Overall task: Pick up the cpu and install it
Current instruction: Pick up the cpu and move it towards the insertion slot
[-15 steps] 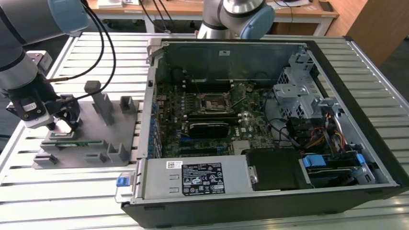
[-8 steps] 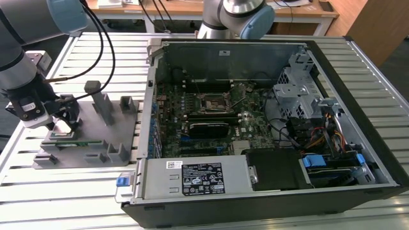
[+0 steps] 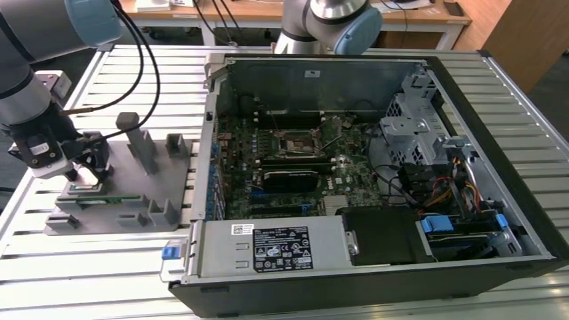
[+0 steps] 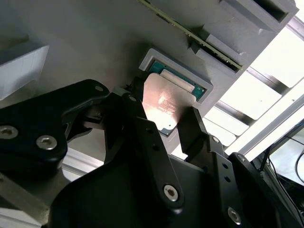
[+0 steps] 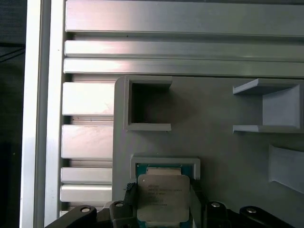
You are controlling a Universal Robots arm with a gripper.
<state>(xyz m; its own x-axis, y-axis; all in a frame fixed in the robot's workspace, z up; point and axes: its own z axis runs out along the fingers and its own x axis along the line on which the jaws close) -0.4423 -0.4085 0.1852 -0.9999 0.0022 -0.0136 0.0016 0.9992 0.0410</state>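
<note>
Two black fingers (image 4: 147,137) of the gripper (image 4: 164,114) press against opposite edges of the cpu (image 4: 164,97), so the tool is clenched on the chip, not released. The cpu sits at a shallow square pocket (image 4: 154,54) sunk into the grey holder (image 4: 95,42). Its shiny silver top faces up, and a strip of green board shows along one wall of the pocket. Whether the chip rests on the pocket floor or is raised just clear of it, I cannot tell.

A narrow green memory stick (image 4: 190,31) stands on edge in slots of the holder, near the pocket but apart from it. In the exterior view the arm (image 3: 26,107) hangs over the end of the holder farthest from the computer case (image 3: 498,167), with the gripper pointing down onto it.

The open case lies just beside the holder, on the exterior view's right of it. Its motherboard (image 3: 236,167) is exposed, and the black socket frame (image 3: 295,142) is well apart from the holder. Holder and case both rest on a slatted metal table (image 3: 80,273).
</note>
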